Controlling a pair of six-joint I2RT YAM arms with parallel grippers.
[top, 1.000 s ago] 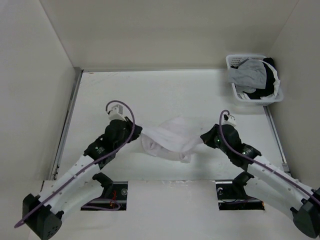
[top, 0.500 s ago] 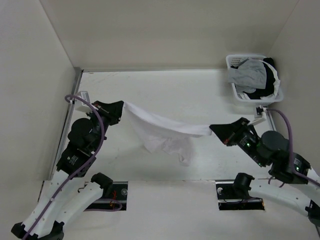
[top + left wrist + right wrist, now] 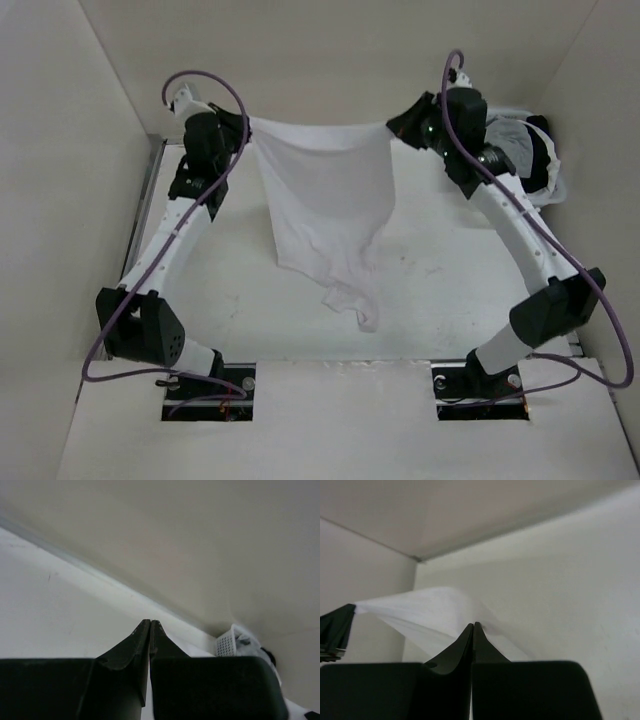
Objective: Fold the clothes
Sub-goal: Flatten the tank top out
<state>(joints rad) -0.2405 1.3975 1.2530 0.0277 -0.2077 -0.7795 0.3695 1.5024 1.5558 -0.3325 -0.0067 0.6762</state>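
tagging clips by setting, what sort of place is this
Probably a robot lab test cell, not a home: plain walls box in a white table, the left arm and right arm hold up a white garment, and a laundry basket sits in a corner.

thin soft cloth garment (image 3: pixel 325 195), matt table (image 3: pixel 450 275)

Plain white garment (image 3: pixel 325 205), thin fabric, hanging spread by its top edge, lower end crumpled on table

basket (image 3: pixel 555 192) half hidden behind right arm (image 3: pixel 510 215), white garment (image 3: pixel 322 195) corners buried in left hand (image 3: pixel 243 126), right hand (image 3: pixel 393 127)
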